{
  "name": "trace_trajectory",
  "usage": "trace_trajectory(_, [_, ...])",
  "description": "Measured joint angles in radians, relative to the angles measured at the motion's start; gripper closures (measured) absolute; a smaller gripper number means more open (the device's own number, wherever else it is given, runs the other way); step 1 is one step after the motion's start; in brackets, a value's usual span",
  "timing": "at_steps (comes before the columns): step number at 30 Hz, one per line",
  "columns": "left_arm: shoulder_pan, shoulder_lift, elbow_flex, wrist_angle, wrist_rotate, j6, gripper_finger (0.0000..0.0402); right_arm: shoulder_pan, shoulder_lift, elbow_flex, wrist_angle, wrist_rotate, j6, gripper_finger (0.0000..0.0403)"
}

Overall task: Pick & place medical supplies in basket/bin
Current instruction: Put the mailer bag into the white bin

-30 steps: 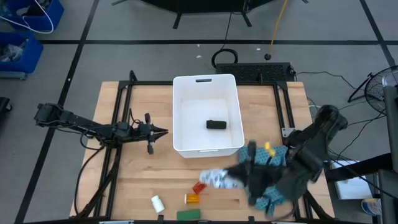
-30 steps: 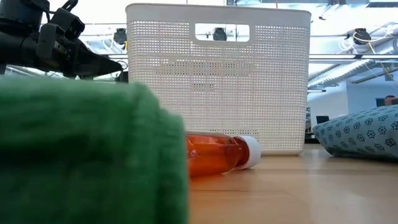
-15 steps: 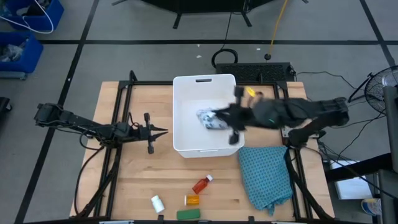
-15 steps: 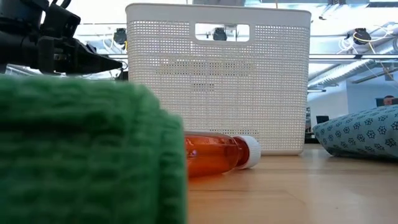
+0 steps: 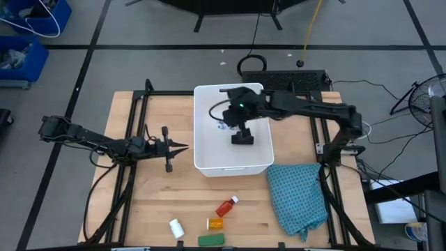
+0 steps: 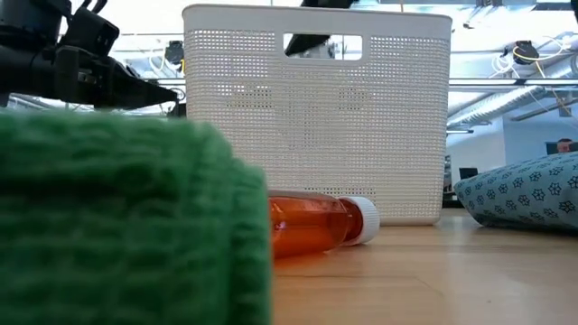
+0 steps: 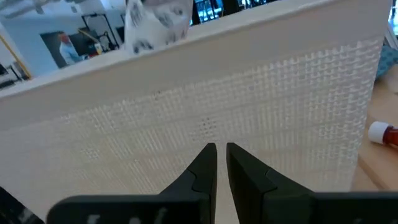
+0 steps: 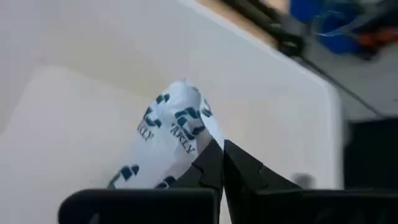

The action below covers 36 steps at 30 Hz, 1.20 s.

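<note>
I've got the right claw (image 8: 219, 163) pinched on the white patterned packet (image 8: 168, 134), over the bin (image 5: 209, 164); black block (image 5: 242, 139) just below, already in. Left claw (image 7: 220, 163) slightly open, empty, parked beside bin. Left on counter (image 5: 160, 195): red bottle (image 5: 226, 206), orange vial (image 5: 215, 223), white bottle (image 5: 176, 227), green bar (image 5: 211, 240).

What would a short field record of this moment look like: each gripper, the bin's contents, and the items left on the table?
right gripper: over the white bin, shut on the white patterned packet
left gripper: beside the bin, above the table, slightly open, empty
in bin: black block
on table: red bottle, orange vial, white little bottle, green flat bar
also on table: teal cloth
</note>
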Motion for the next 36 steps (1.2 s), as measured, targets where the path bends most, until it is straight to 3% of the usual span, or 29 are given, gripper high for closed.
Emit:
trace_trajectory(3, [0.000, 0.000, 0.000, -0.025, 0.000, -0.029, 0.0360, -0.040, 0.043, -0.014, 0.053, -0.077, -0.024, 0.0403])
trace_trajectory(11, [0.000, 0.000, 0.000, -0.037, 0.000, -0.073, 0.0360, -0.076, 0.133, -0.110, 0.224, -0.051, 0.006, 0.0403])
trace_trajectory(16, [0.000, 0.000, 0.000, -0.039, 0.000, -0.073, 0.0360, -0.072, 0.176, -0.174, 0.233, -0.054, 0.029, 0.0403])
trace_trajectory(24, [0.000, 0.000, 0.000, -0.043, 0.000, -0.068, 0.0360, -0.047, 0.175, -0.316, 0.319, -0.061, 0.043, 0.0403])
trace_trajectory(36, [0.000, 0.000, 0.000, -0.034, -0.001, -0.066, 0.0360, -0.047, 0.174, -0.400, 0.459, -0.167, 0.129, 0.0403])
